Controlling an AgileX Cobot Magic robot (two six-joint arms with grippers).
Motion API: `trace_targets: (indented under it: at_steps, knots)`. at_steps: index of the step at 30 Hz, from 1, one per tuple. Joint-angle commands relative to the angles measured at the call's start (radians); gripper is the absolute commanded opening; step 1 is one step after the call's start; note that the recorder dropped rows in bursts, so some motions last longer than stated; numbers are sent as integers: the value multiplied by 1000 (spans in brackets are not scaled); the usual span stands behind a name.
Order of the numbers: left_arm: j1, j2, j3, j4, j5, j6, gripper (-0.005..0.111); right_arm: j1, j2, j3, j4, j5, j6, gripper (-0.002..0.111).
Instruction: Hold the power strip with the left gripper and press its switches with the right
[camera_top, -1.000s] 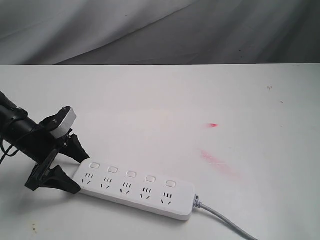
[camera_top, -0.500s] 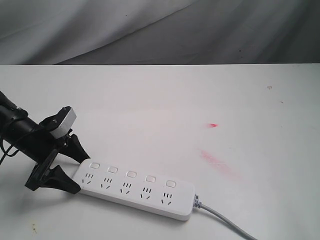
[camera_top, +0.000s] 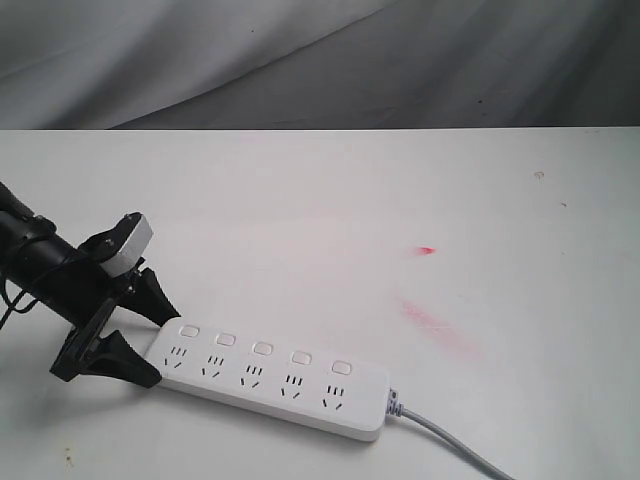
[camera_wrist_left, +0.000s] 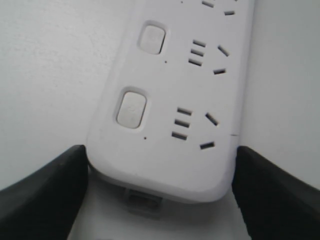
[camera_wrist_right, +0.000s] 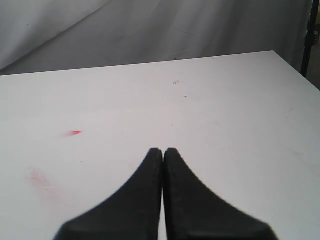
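The white power strip (camera_top: 265, 380) lies flat on the white table near its front left, its grey cord (camera_top: 450, 440) running off to the right. Its switches (camera_top: 263, 348) form a row along the far side, one beside each socket. My left gripper (camera_top: 160, 345) straddles the strip's left end, one black finger against each long side. In the left wrist view the power strip (camera_wrist_left: 200, 90) sits between the fingers (camera_wrist_left: 45, 195), with two switches (camera_wrist_left: 131, 109) showing. My right gripper (camera_wrist_right: 163, 151) is shut on nothing above bare table and is outside the exterior view.
Red smudges mark the table right of centre: a small one (camera_top: 428, 249) and a longer streak (camera_top: 430, 320). The table's far edge (camera_top: 320, 130) meets a grey cloth backdrop (camera_top: 320, 60).
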Motion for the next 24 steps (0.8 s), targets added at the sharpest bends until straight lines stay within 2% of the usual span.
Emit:
trace_targets:
  at_steps: [1, 24]
  knots:
    - [-4, 10, 10, 45, -43, -15, 64, -8, -6, 3, -7, 0, 2, 0]
    - [-4, 10, 10, 17, -40, -15, 64, -8, -6, 3, -7, 0, 2, 0]
